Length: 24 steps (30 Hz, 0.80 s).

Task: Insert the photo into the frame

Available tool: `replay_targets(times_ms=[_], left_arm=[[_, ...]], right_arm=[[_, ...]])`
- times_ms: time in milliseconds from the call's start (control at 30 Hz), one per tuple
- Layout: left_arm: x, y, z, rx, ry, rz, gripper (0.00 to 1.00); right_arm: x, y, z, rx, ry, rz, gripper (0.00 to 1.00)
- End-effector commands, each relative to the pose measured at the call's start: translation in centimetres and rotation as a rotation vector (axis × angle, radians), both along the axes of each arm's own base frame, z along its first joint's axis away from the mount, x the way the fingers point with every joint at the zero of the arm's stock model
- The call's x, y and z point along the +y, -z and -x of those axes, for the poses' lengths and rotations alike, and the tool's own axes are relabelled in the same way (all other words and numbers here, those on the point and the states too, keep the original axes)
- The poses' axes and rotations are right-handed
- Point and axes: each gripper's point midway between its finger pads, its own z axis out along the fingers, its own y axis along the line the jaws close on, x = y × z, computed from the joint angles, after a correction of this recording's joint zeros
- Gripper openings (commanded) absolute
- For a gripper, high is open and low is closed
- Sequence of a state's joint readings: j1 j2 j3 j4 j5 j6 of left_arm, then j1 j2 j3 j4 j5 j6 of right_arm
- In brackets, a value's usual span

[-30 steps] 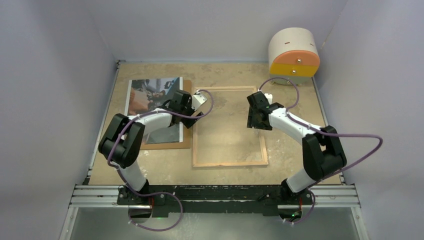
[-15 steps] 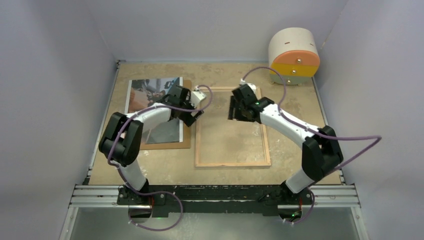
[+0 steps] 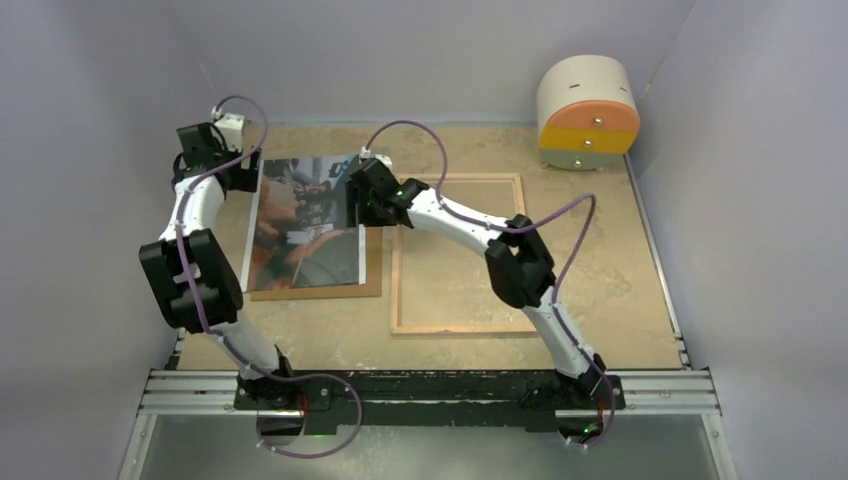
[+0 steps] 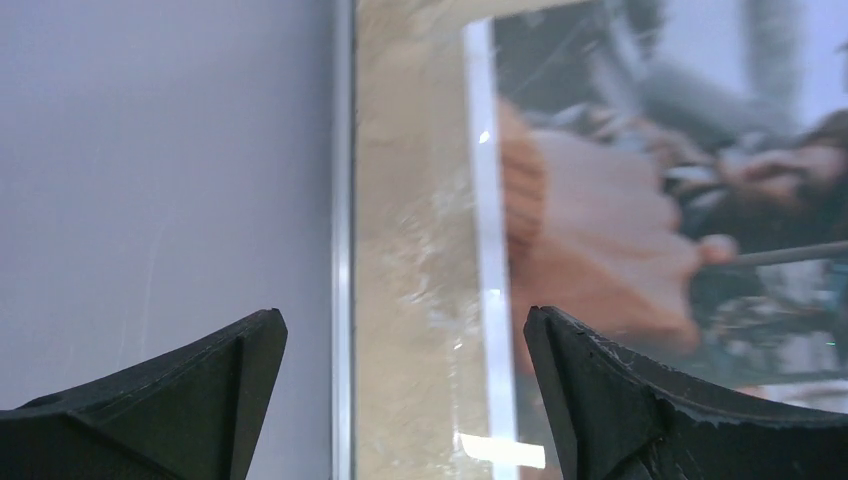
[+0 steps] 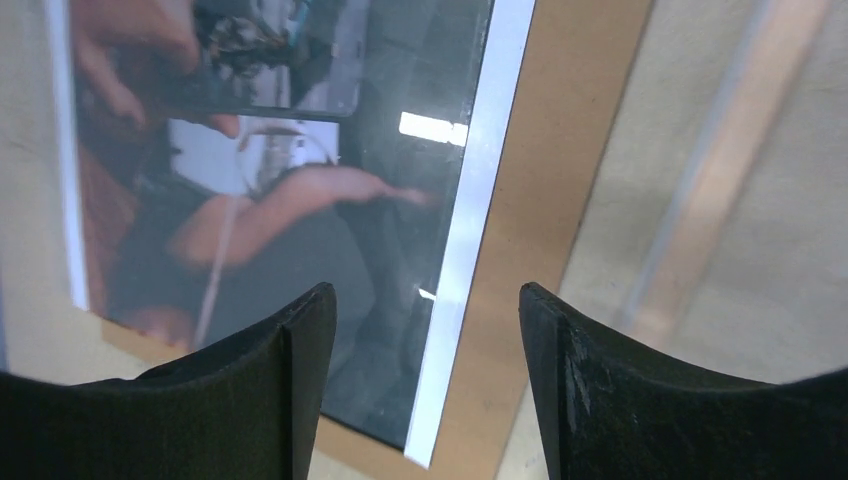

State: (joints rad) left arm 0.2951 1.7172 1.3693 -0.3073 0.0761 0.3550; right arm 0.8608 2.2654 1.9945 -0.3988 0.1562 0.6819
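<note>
My right gripper [image 5: 425,300] hovers, spread, above the photo [image 3: 300,220] at its right edge; my left gripper [image 4: 400,325], also spread, is beside its left edge.

The photo [image 3: 305,225] hides most of the brown hardboard sheet [image 3: 372,270] beneath it. The right gripper [image 3: 358,200] covers part of the photo's right edge, and the left wrist view shows its picture blurred.

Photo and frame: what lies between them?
A strip of the brown hardboard sheet under the photo, then a sliver of bare table before the frame; the right wrist view shows it best.
</note>
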Motion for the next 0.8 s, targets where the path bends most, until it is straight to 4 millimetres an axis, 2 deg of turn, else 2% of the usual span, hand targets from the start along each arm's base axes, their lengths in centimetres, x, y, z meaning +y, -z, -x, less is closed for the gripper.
replay_targets(times_ms=[0, 133, 200, 267, 433, 567, 767], left_arm=[[4.4, 3.2, 1.0, 0.074, -0.132, -0.037, 0.97], [7.2, 5.3, 1.5, 0.094, -0.232, -0.11, 0.92], [7.8, 6.3, 1.6, 0.102, -0.26, -0.132, 0.9], [7.9, 7.5, 1.7, 0.122, -0.269, -0.132, 0.87], [7.8, 9.7, 1.7, 0.146, -0.285, -0.107, 0.86], [8.2, 11.0, 1.6, 0.166, -0.309, -0.112, 0.86], [8.5, 12.7, 2.2, 0.211, -0.315, -0.125, 0.86]], right_arm=[[0.5, 1.3, -0.5, 0.058, 0.037, 0.019, 0.71], [-0.5, 3.9, -1.0, 0.077, 0.066, 0.077, 0.74], [-0.9, 5.0, -0.9, 0.092, 0.07, 0.092, 0.75], [-1.3, 6.1, -0.6, 0.107, 0.078, 0.103, 0.75], [-1.7, 8.0, 0.5, 0.151, 0.066, 0.101, 0.76], [-0.7, 8.9, 1.0, 0.169, 0.042, 0.069, 0.77], [2.2, 10.3, 5.5, 0.239, -0.05, 0.033, 0.77]])
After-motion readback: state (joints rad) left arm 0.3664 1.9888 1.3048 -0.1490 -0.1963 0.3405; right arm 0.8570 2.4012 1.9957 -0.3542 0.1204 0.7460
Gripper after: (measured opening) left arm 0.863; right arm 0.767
